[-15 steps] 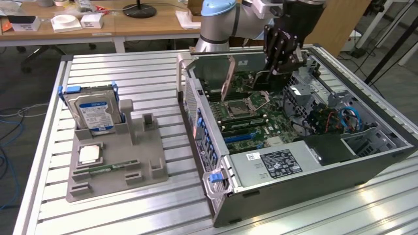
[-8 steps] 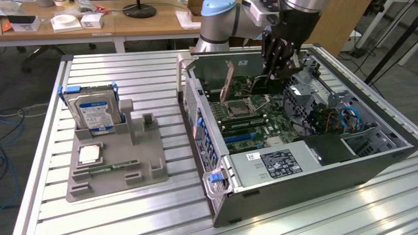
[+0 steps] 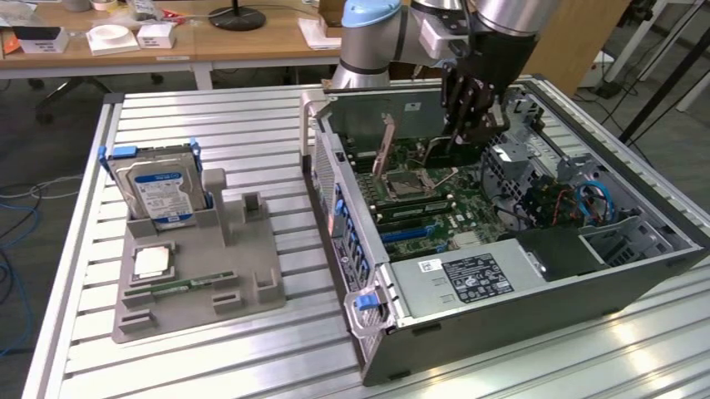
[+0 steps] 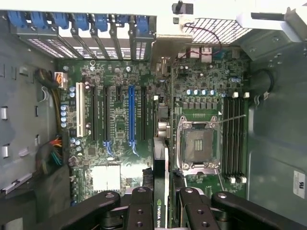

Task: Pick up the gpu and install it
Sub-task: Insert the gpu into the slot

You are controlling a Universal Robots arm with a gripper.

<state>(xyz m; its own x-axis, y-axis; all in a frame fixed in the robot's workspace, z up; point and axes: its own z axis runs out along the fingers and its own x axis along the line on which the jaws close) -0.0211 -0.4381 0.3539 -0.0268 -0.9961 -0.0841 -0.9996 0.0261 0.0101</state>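
Parts holder (image 3: 189, 278): it is sitting toward the counter's (image 3: 255, 133) edge on the exterior view's left, keeping spare parts upright and within reach; its notches are standing ready for cards and sticks.
Hard drive (image 3: 161, 191): it is standing on edge in the holder's back slot, so it is staying clear of the work.
Computer case (image 3: 554, 278): it is lying on its side with the cover off, toward the edge on the exterior view's right, so the main board (image 4: 120, 120) is facing up and the slots are reachable from above.
Card (image 4: 161, 158): it is hanging edge-down inside the case, over the board and beside the blue slot (image 4: 131, 115), bracket toward the case's rear wall.
Claw (image 4: 162, 203): its fingers are clamping on the card's top edge, holding it upright so its lower edge is pointing at the slots.
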